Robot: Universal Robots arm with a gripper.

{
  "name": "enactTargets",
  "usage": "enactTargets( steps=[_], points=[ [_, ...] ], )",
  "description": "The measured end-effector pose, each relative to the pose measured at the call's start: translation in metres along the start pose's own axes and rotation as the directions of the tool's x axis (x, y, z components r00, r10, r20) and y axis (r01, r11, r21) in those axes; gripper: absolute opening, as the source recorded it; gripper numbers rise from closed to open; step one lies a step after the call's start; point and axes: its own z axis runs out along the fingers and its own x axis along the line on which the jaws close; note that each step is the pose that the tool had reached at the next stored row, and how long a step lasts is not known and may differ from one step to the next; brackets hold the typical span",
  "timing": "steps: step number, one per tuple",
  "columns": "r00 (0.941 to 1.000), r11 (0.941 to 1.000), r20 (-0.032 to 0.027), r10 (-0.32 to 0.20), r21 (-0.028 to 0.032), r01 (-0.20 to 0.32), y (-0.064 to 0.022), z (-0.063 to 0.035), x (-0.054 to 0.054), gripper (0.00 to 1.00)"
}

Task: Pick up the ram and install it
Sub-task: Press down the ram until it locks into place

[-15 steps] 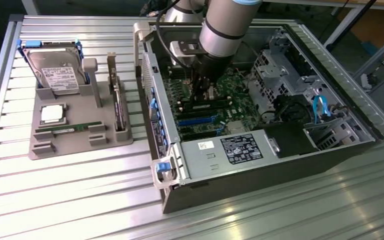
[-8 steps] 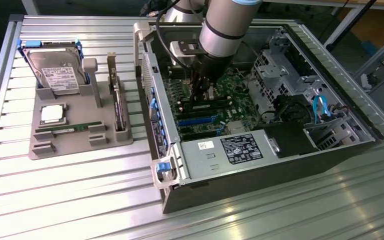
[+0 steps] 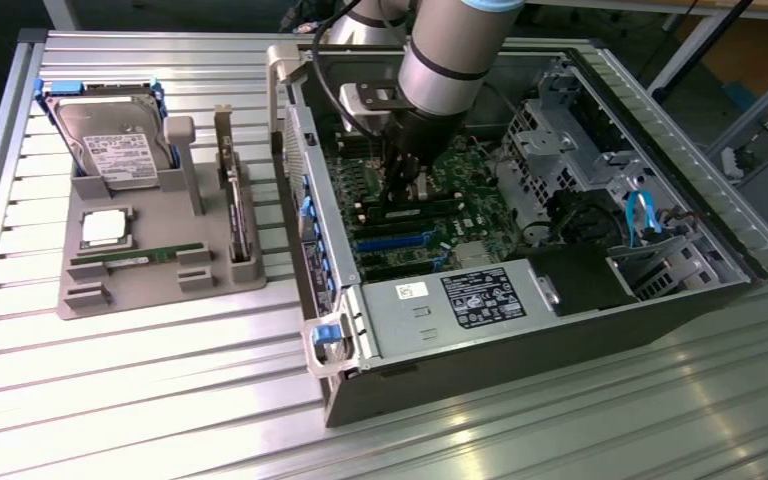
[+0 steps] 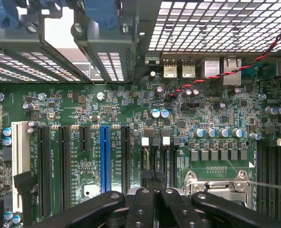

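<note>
Gripper [image 4: 154, 183] closed, low over the motherboard [image 4: 130, 109] inside the PC case [image 3: 518, 330]; can't tell if it's holding anything. A ram [image 3: 137, 257] sits in the grey tray [image 3: 157, 290] on the worktop [image 3: 157, 400].

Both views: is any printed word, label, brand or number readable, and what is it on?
None can be read.
Hard drive label: print too small.
Power supply sticker: dark label, text too small.
White sticker beside it: unreadable.
Motherboard: white lettering along the slots, too blurred.
</note>
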Motion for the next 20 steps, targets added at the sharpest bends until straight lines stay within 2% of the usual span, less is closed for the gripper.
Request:
enactTargets(
  steps=[20],
  points=[
    [1.0, 1.0, 0.0008, 0.0, 0.0, 0.0, 0.0, 0.0013, 0.0002, 0.1]
  ],
)
